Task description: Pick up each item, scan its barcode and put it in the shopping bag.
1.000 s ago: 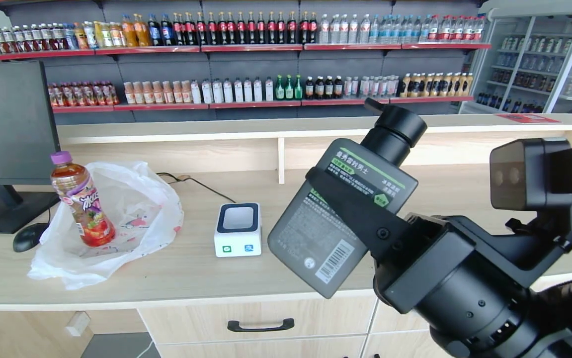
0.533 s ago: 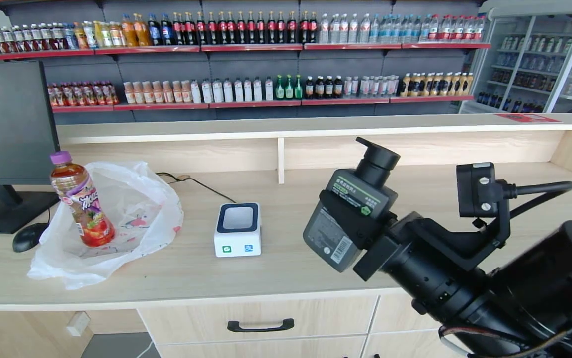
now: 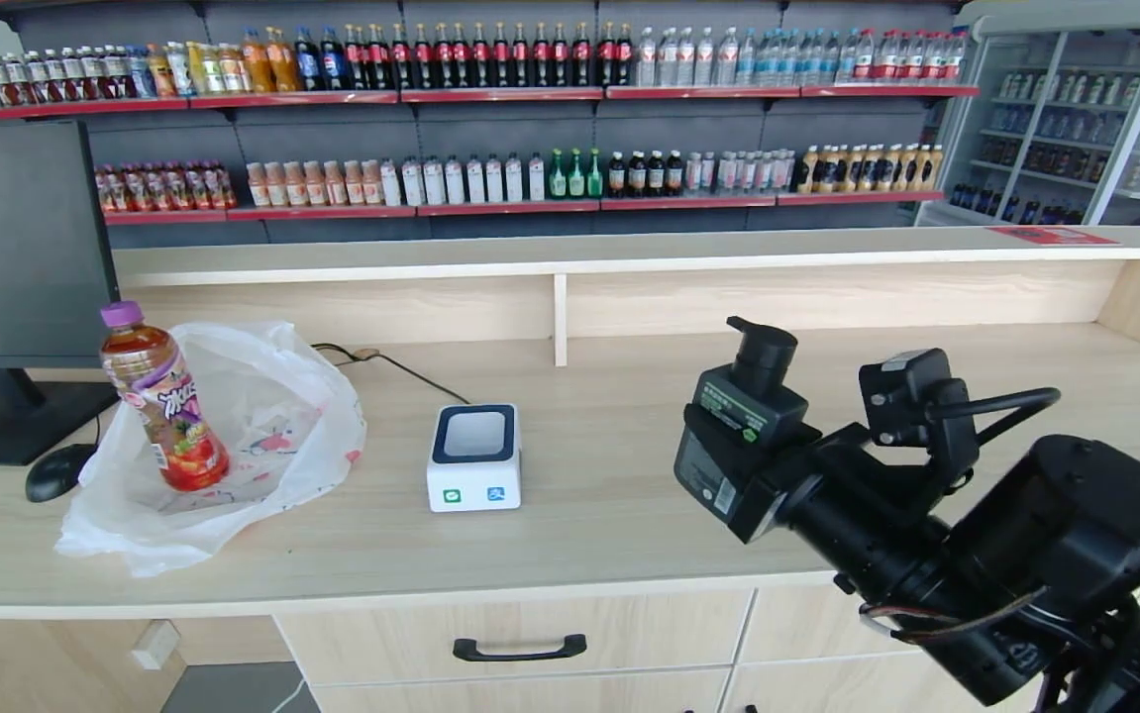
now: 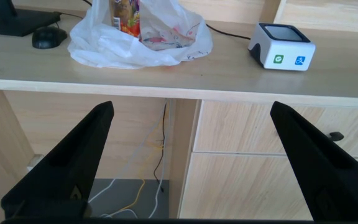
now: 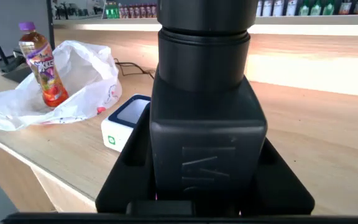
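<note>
My right gripper (image 3: pixel 743 451) is shut on a dark grey pump bottle (image 3: pixel 733 431) with a black pump cap, held above the counter to the right of the white barcode scanner (image 3: pixel 473 455). The same pump bottle (image 5: pixel 204 124) rises close before the right wrist camera, between the fingers. A tea bottle with a purple cap (image 3: pixel 161 396) stands in the white shopping bag (image 3: pixel 262 426) at the counter's left. My left gripper (image 4: pixel 191 162) hangs open below the counter edge, in front of the drawers, holding nothing. The scanner (image 4: pixel 281 46) and the bag (image 4: pixel 142 37) lie on the counter above it.
A black monitor (image 3: pixel 20 248) and a mouse (image 3: pixel 56 471) sit at the far left of the wooden counter (image 3: pixel 579 515). A cable (image 3: pixel 401 366) runs behind the scanner. A raised ledge (image 3: pixel 629 257) borders the counter's back. Drink shelves line the wall behind.
My right arm has moved down and away from the head camera, toward the right of the counter, turning the pump bottle more upright. The bag, tea bottle and scanner have stayed put.
</note>
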`<state>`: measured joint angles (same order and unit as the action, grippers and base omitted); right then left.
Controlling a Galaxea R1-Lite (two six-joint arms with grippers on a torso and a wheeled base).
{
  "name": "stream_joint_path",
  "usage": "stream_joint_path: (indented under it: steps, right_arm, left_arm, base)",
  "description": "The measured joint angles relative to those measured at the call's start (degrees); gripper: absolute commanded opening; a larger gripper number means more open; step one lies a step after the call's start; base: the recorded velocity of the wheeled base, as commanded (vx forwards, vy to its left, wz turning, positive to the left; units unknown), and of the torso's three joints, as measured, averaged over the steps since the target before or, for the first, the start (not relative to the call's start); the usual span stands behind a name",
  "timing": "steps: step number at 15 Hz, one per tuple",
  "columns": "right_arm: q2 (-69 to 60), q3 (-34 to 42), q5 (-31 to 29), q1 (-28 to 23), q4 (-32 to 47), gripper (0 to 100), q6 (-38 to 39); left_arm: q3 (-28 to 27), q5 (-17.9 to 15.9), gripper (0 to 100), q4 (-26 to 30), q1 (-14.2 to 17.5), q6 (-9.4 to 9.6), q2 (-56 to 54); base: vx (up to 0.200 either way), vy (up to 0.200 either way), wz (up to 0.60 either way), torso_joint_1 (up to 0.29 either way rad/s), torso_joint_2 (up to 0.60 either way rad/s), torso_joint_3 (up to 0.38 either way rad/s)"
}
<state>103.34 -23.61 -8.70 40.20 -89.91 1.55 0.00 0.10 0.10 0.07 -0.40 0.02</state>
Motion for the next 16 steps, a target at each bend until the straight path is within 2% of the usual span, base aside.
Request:
stream_joint_path:
  steps: [2, 8, 16]
  right_arm:
    - [0.9, -0.5, 0.0, -3.3, 0.0, 0, -1.6]
    - [2.2, -1.5, -0.1, -5.1, 0.0, 0, -1.9]
    - [1.5, -1.5, -0.2, -5.5, 0.1, 0, -2.0]
  left_arm:
    - [0.0, 0.0, 100, 0.0, 0.0, -0.02, 0.0]
    - [0.0, 0.0, 100, 0.0, 0.0, -0.02, 0.0]
    - [0.0, 0.0, 100, 0.1, -0.1, 0.07, 0.0]
  base:
    - [0.000, 0.000, 0.00, 0.000, 0.00, 0.000]
    - [0.000, 0.000, 0.00, 0.000, 0.00, 0.000]
    - [0.000, 0.200, 0.00, 0.004, 0.00, 0.001]
